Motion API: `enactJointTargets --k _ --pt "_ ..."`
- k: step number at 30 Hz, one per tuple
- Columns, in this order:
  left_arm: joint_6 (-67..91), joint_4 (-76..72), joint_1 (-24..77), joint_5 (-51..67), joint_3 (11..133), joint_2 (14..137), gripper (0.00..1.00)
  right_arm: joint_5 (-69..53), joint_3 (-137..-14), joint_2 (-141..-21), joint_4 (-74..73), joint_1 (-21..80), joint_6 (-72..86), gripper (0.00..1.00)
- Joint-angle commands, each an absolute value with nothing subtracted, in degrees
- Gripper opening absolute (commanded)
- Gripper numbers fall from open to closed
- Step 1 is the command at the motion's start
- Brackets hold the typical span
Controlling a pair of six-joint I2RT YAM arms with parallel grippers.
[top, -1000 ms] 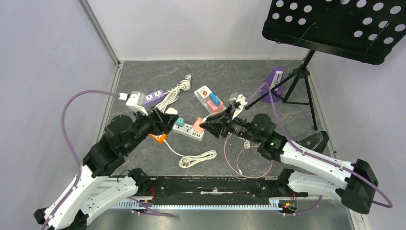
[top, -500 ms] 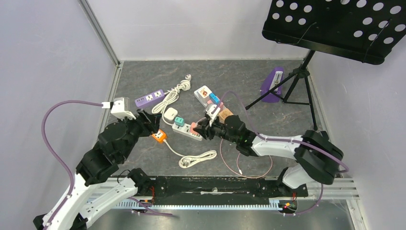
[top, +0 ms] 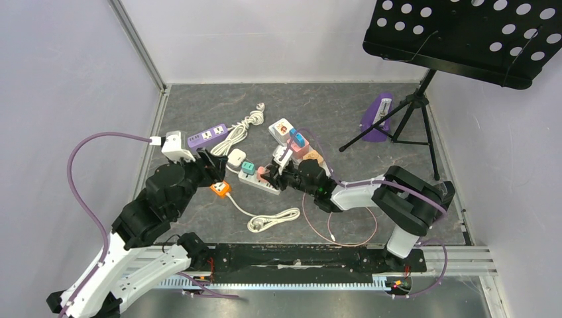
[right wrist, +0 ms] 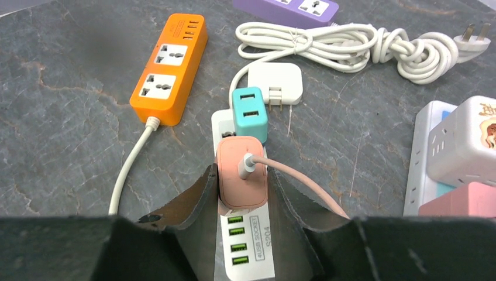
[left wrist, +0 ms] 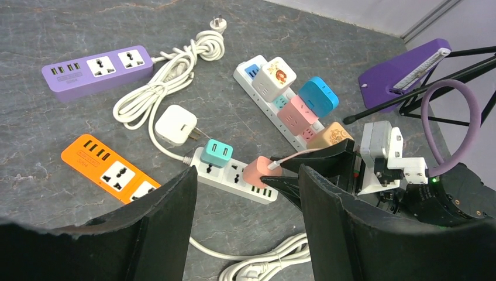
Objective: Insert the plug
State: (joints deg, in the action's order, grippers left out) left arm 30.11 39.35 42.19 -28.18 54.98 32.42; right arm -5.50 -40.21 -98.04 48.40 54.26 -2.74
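Observation:
In the right wrist view, my right gripper [right wrist: 243,175] is shut on the pink plug [right wrist: 241,178], one finger on each side. A pink cable runs from the plug's top. The plug sits on the white power strip [right wrist: 248,252], between a teal plug [right wrist: 250,111] and the green USB ports; its prongs are hidden. From above, the right gripper [top: 275,175] holds the pink plug [top: 263,173] down on the white strip [top: 262,185]. My left gripper [top: 215,165] hovers open just left of the strip. In its own view it [left wrist: 247,175] frames the pink plug [left wrist: 261,171] and holds nothing.
An orange power strip [top: 221,189] lies under the left gripper. A purple strip [top: 207,136], a loose white charger [top: 236,158] and a white strip with several chargers [top: 289,136] lie behind. A coiled white cable [top: 272,220] is in front; a music stand [top: 397,126] stands at the right.
The right arm has swung left and down, bringing the pink plug onto the white strip. The left gripper has drawn back a little to the left, still open.

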Motion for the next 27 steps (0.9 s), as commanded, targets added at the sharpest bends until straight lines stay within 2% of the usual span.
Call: enactJointTargets --k 1,27 --pt "28.1 38.3 42.1 -28.7 55.2 33.0 0.69 -3.4 -44.3 -99.9 54.9 54.5 -6.3 0.0" --pt "28.1 38.3 42.1 -28.7 54.3 32.3 0.69 -2.2 -48.8 -106.1 44.9 54.3 -11.0 0.0"
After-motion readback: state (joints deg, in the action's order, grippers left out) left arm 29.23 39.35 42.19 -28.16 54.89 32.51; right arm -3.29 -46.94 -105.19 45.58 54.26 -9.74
